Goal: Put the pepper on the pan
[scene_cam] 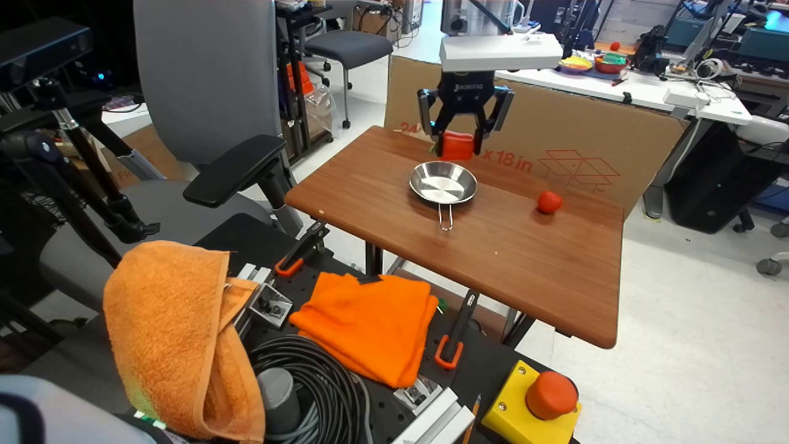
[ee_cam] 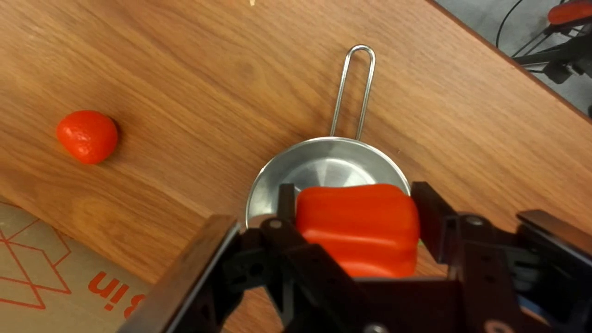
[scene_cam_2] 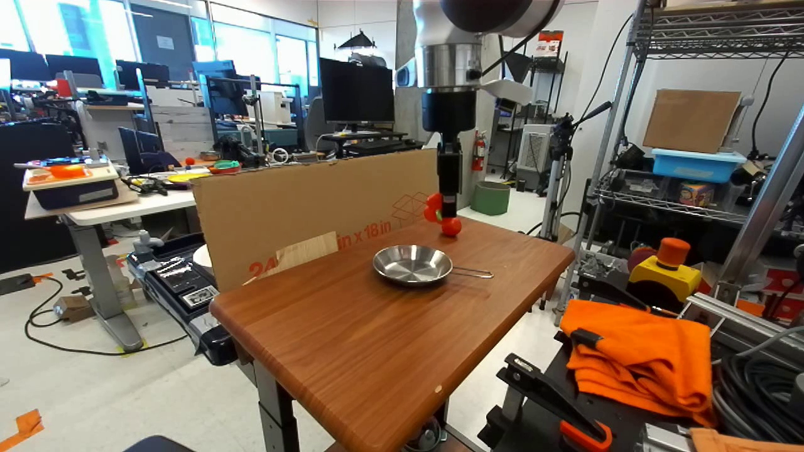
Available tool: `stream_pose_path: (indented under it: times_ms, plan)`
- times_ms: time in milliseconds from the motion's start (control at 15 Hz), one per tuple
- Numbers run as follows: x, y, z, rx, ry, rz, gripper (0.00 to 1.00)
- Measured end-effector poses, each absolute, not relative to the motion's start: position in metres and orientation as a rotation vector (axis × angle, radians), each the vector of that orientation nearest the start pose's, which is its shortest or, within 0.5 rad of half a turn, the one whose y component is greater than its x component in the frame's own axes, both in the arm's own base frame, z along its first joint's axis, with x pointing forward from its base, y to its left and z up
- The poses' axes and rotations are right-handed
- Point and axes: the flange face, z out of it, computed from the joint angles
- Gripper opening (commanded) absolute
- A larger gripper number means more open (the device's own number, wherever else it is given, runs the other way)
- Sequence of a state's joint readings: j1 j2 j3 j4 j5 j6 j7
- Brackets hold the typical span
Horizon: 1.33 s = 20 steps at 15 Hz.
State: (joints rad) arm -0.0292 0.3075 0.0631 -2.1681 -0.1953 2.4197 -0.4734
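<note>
Wrist view — pan (ee_cam: 319,166) partly hidden by pepper (ee_cam: 358,229), cardboard (ee_cam: 64,305) cropped

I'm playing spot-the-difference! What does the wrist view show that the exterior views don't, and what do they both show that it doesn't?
Only the wrist view shows the pepper blocking part of the pan from sight.
Only the exterior views show the folded orange cloth and yellow box.
All share the pan, the pepper in the gripper, the red piece, table and cardboard.
</note>
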Motion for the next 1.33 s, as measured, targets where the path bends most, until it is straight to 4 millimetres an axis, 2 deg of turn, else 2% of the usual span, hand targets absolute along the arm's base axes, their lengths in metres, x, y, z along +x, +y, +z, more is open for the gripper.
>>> stream_pose_path:
  times_ms: [200, 267, 333, 400, 533, 1333]
  plan:
    - [0.5584, 0.0168, 0.247, -3.063, -1.053, 0.122, 0.38]
    - [0.5585, 0.0166, 0.2471, -3.064, -1.056, 0.121, 0.59]
    - [0.5585, 0.0165, 0.2471, -3.064, -1.056, 0.121, 0.88]
    - [0.5585, 0.0162, 0.2471, -3.064, -1.055, 0.121, 0.89]
    - [0.5585, 0.0152, 0.2471, -3.065, -1.052, 0.121, 0.99]
    - [0.5587, 0.0091, 0.2475, -3.069, -1.037, 0.121, 1.0]
